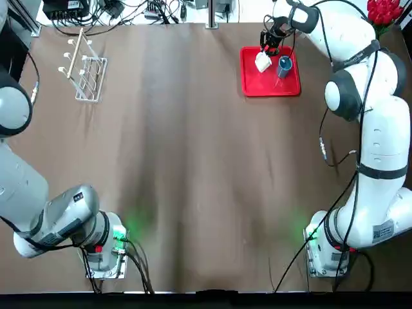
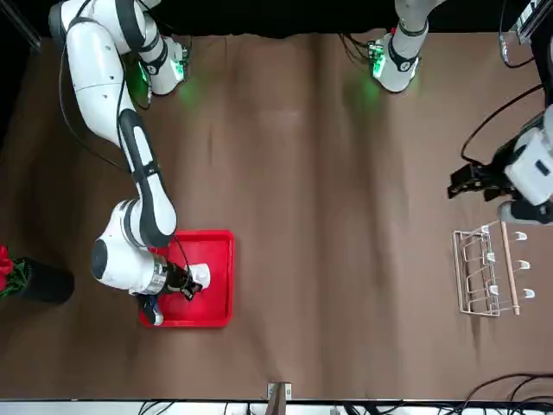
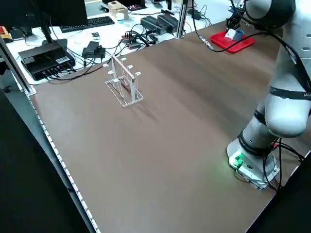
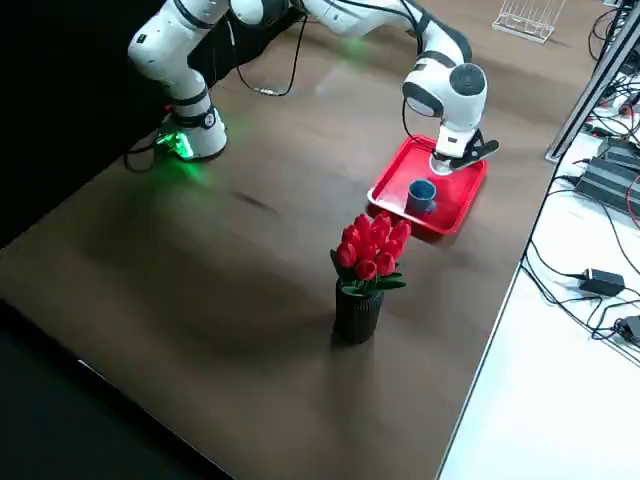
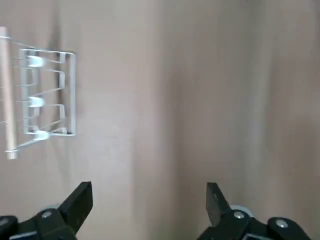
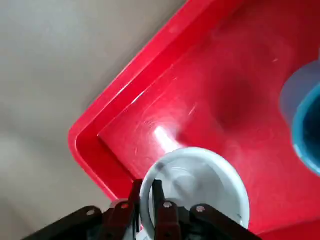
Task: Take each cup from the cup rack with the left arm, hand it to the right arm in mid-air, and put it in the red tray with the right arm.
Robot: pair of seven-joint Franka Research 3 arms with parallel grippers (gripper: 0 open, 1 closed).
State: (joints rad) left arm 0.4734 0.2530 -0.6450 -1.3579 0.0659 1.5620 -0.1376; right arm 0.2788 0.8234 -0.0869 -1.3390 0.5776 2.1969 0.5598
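Observation:
The red tray (image 1: 270, 87) lies at the far right of the table. A blue cup (image 1: 284, 64) stands upright in it. My right gripper (image 6: 147, 200) is shut on the rim of the white cup (image 6: 200, 185), low over the tray's far corner (image 6: 150, 100); whether the cup touches the tray floor I cannot tell. At the far left stands the cup rack (image 1: 87, 74), its pegs bare. My left gripper (image 5: 148, 202) hovers open with nothing in it, a short way from the rack (image 5: 45, 95), toward the robot's side.
A dark vase of red tulips (image 4: 365, 275) stands near the table's right edge, close beside the tray (image 4: 460, 195). Cables and electronics lie beyond the table's far edge (image 3: 146, 24). Wide brown tabletop (image 1: 193, 174) stretches between rack and tray.

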